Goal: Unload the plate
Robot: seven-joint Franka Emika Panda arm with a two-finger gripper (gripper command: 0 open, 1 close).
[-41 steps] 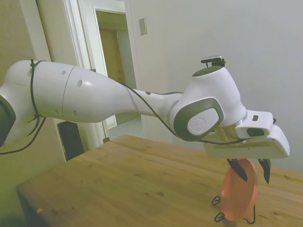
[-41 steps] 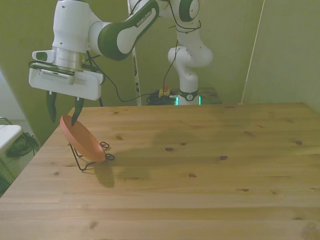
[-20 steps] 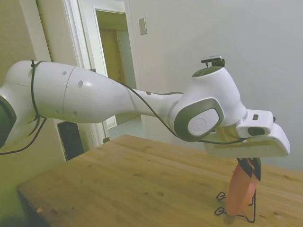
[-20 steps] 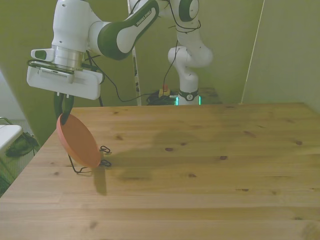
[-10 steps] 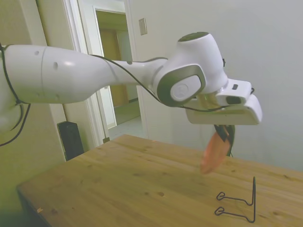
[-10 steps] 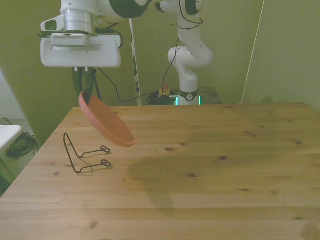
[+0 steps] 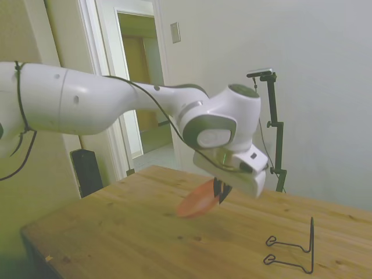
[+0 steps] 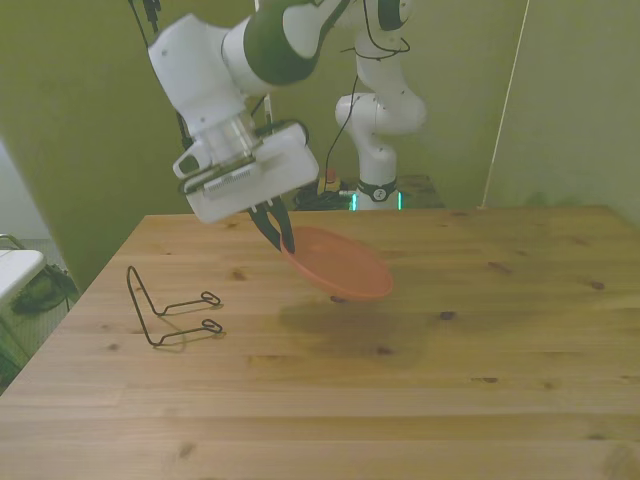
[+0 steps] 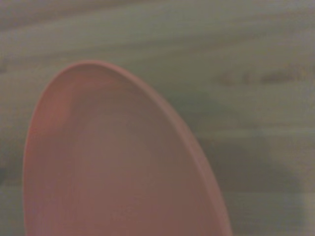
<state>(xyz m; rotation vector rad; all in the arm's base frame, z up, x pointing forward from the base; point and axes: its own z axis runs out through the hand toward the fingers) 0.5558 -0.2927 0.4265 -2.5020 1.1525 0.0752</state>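
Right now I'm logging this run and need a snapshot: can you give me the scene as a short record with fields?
plate: salmon-pink, held by its rim, tilted close to level, in the air above the table, casting a shadow on it
gripper: jaws shut on the plate's rim, on the front view's left side of it
wire stand: black, bare, on the table, to the front view's left of the plate
table: wooden; only the stand rests on it
task stage: plate off the stand, not yet set down

We see the salmon-pink plate [image 8: 338, 264] nearly level in the air above the counter [image 8: 420, 380], pinched at its rim.
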